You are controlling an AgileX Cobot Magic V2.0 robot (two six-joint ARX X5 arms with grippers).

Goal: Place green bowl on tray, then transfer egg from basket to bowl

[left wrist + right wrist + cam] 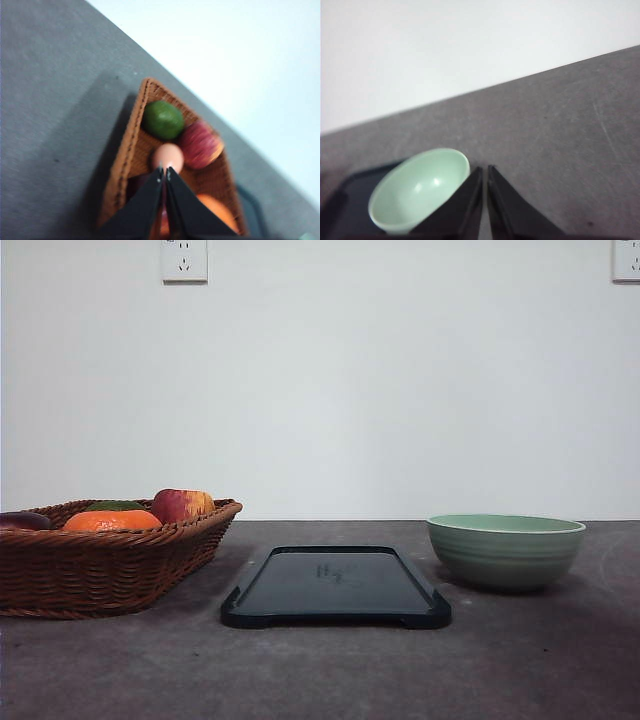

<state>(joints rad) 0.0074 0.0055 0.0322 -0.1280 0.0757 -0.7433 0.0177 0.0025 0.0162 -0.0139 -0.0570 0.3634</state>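
The green bowl point(505, 550) stands upright and empty on the dark table, just right of the black tray point(335, 585), which carries nothing. At the left sits the wicker basket point(100, 570). In the left wrist view the egg point(167, 156) lies inside the basket point(131, 145), and my left gripper point(165, 171) hangs above it, shut with nothing in it. The right wrist view has my right gripper point(485, 170) shut and empty above the table, beside the bowl point(420, 190), with the tray point(345, 195) behind it.
An orange point(112, 521), a red-yellow apple point(182, 505) and a green fruit point(163, 119) share the basket with the egg. A dark item point(22, 521) lies at the basket's far left. A white wall with sockets point(184, 260) closes the table's far edge.
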